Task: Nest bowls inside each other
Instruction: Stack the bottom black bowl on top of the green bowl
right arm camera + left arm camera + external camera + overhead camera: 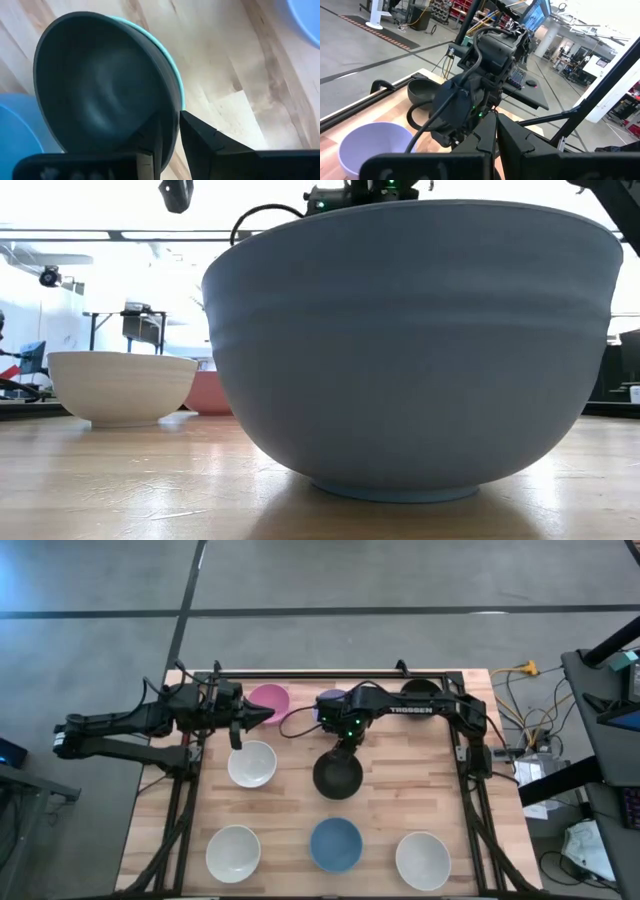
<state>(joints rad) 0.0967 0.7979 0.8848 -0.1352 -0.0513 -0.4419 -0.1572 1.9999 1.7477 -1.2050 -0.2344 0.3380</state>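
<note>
My right gripper [343, 750] [170, 122] hangs over the table's middle, shut on a black bowl [337, 776] that sits inside a mint green bowl [176, 82]. My left gripper [268, 715] [496, 145] is shut and holds nothing; it hovers by the near rim of the pink bowl [268, 697]. A lavender bowl [331, 699] and a second black bowl [420, 690] stand along the far edge. One white bowl [251, 763] stands left of the middle. Two white bowls [233, 852] [422, 860] and the blue bowl [335, 845] line the near edge. My right gripper pinches the rims of the nested black and mint green bowls [170, 100] on their far side. One finger [150, 145] is inside the black bowl and the other [205, 140] outside the mint one, both coming from above. The pair hangs tilted below the fingers and looks lifted off the table.
The blue bowl [420, 350] fills the low view and hides the middle of the table there. A black frame rail [330, 675] runs along the far edge, and side rails run down the left and right. Bare wood [420, 775] lies right of the held bowls.
</note>
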